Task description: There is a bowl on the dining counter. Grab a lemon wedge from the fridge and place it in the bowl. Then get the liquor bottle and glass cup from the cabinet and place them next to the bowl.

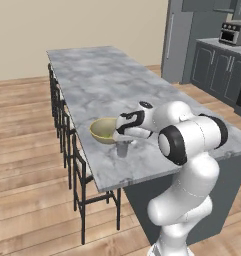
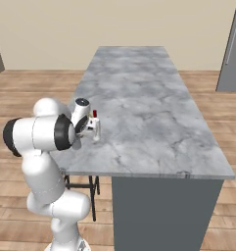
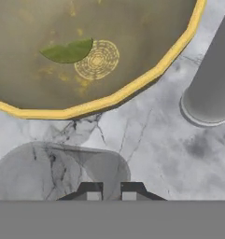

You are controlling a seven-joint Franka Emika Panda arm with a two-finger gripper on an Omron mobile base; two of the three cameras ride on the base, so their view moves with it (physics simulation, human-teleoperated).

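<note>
Grey marbled dining counter carries the bowl with its lemon wedge inside; the glass cup stands just beside it (as the task wants), under the gripper, jaws pressed together.

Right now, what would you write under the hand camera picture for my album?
Fingers shut, the glass cup, set on the dining counter beside the bowl holding a lemon wedge.

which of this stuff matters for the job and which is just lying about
Job: bowl, lemon wedge, glass cup, liquor bottle, dining counter, fridge.
Lying about: toaster oven, stools, base cabinets.
</note>
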